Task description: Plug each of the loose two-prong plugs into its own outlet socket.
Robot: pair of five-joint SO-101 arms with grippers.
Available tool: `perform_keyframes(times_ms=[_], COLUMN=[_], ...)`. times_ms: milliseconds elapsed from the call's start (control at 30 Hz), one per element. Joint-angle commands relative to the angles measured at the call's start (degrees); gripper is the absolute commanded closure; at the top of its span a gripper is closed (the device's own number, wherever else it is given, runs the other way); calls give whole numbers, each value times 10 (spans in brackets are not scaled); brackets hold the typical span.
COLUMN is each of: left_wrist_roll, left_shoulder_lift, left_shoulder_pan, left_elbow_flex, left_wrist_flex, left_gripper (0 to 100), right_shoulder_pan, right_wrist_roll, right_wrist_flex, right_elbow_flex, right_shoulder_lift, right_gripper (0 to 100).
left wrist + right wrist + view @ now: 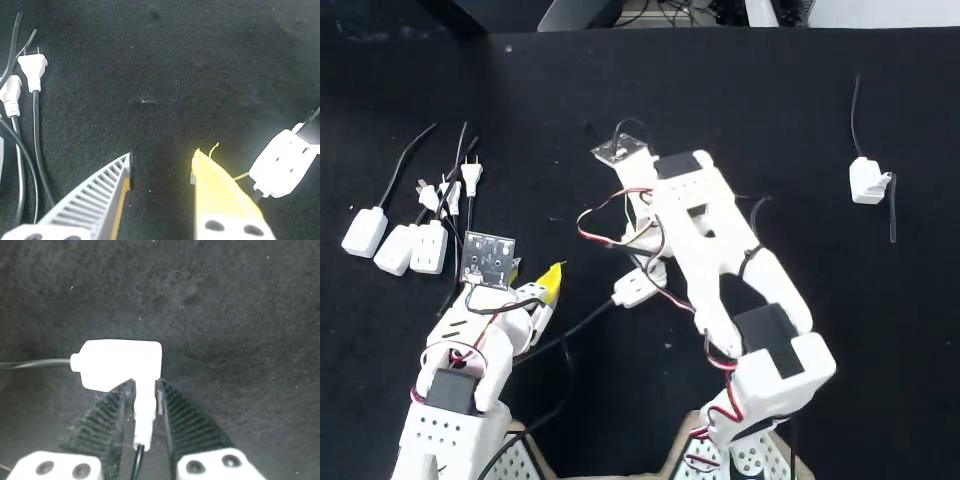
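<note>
Left edge: three white outlet sockets (395,248) lie side by side near the table's (800,100) left edge, their black cords running towards the back.
Loose plugs: just right of the sockets, the loose plugs (472,175) lie in a tangle of cords. In the left wrist view two of them (32,70) rest with prongs pointing away from the gripper, not plugged into any socket.
Left gripper: the left gripper (162,156) sits low at the front left. Its grey and yellow fingers are about half open with nothing between them, over bare black cloth.
Open room, left: the cloth ahead of those fingers is bare, with the plugs to one side and the middle socket (285,162) to the other.
Middle socket: this white block (635,288) lies near the table's centre, its cord trailing towards the front left.
Right gripper: the right gripper (145,385) has its black fingers pressed onto the held plug (144,420). The plug butts against the middle socket with no prongs showing.
Open room, right: a wide bare stretch separates the right arm (720,250) from the far-right socket (866,181).
Far-right socket: it lies well apart, near the right edge, with its cord running back. A short cord (892,210) lies just beside it.
Back edge: bare cloth runs along it.
</note>
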State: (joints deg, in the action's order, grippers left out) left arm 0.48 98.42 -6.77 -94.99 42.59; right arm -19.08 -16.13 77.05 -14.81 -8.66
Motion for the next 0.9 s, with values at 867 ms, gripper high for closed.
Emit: perform_keyframes(times_ms=[867], left_wrist_roll=[-4], left_shoulder_lift=[5], left_shoulder_pan=[4], left_elbow_flex=[12], left_wrist_flex=[-12], left_gripper=[802], right_shoulder_pan=[-55], right_wrist_roll=[5], right_wrist_flex=[-127], right_elbow_flex=[-86], right_shoulder_lift=[5], right_gripper=[988])
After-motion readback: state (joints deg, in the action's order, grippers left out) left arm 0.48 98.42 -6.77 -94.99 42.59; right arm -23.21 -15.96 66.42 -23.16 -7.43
